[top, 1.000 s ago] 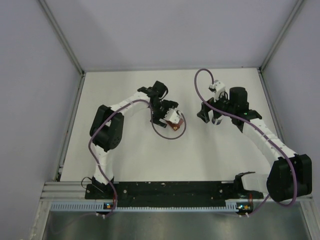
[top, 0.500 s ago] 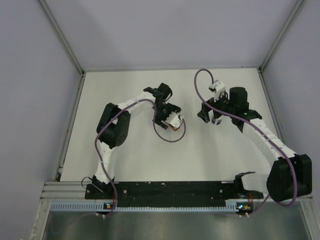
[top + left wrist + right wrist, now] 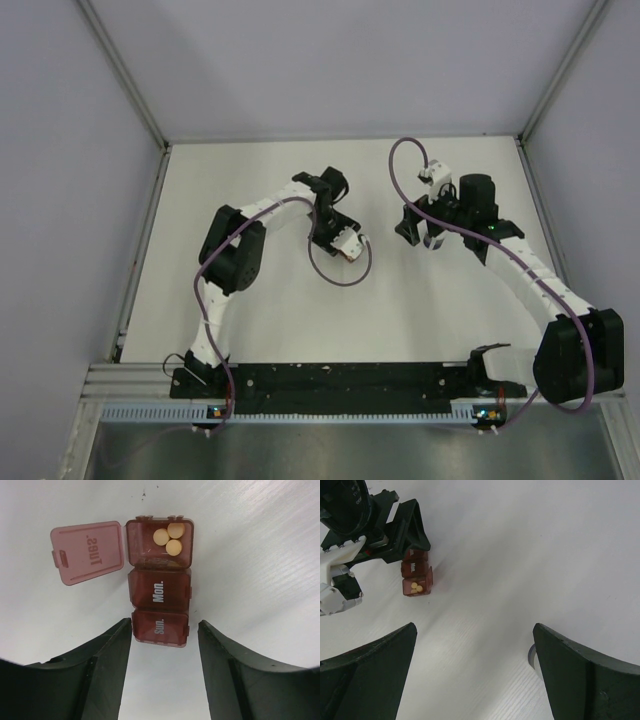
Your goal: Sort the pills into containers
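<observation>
The containers [image 3: 160, 597] are a dark red-brown strip of three joined boxes lying on the white table. The far box has its lid [image 3: 87, 552] swung open to the left and holds three round yellow pills [image 3: 169, 538]. The "Mon." and "Sun." boxes are closed. My left gripper [image 3: 164, 625] straddles the near "Sun." end, open: the left finger touches or nearly touches the side, the right finger stands a small gap away. From the right wrist, the containers [image 3: 415, 577] lie far left under the left gripper. My right gripper [image 3: 475, 630] hangs wide open over bare table, holding nothing.
A grey curved rim [image 3: 532, 655] peeks out beside the right gripper's right finger, mostly hidden. From above, the left arm's purple cable [image 3: 340, 275] loops over the table by the containers [image 3: 352, 253]. Metal rails border the table [image 3: 250, 330].
The left gripper's jaws have narrowed around the near end of the strip, and the left arm's elbow shifted right. The right arm has not moved.
</observation>
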### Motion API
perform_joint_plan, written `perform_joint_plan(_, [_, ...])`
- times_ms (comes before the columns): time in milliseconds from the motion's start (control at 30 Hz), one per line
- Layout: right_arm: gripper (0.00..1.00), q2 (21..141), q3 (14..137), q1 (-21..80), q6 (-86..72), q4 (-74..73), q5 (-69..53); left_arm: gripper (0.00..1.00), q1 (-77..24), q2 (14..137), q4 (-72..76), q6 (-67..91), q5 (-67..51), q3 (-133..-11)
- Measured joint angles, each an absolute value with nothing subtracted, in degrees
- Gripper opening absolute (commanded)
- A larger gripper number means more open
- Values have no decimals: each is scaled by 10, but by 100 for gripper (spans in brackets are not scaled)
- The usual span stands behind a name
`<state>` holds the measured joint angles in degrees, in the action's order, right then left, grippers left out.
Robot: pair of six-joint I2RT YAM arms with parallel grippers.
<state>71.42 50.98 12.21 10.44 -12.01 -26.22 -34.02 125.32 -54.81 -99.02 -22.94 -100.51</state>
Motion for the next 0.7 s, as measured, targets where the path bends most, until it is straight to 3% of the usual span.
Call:
perform_joint_plan(500, [99, 714, 510, 122, 105, -120, -262, 65, -357, 1253, -567, -941, -232, -1002])
perform_joint_plan(700, [99, 714, 510, 122, 105, -120, -262, 62, -361, 1253, -567, -893, -231, -997])
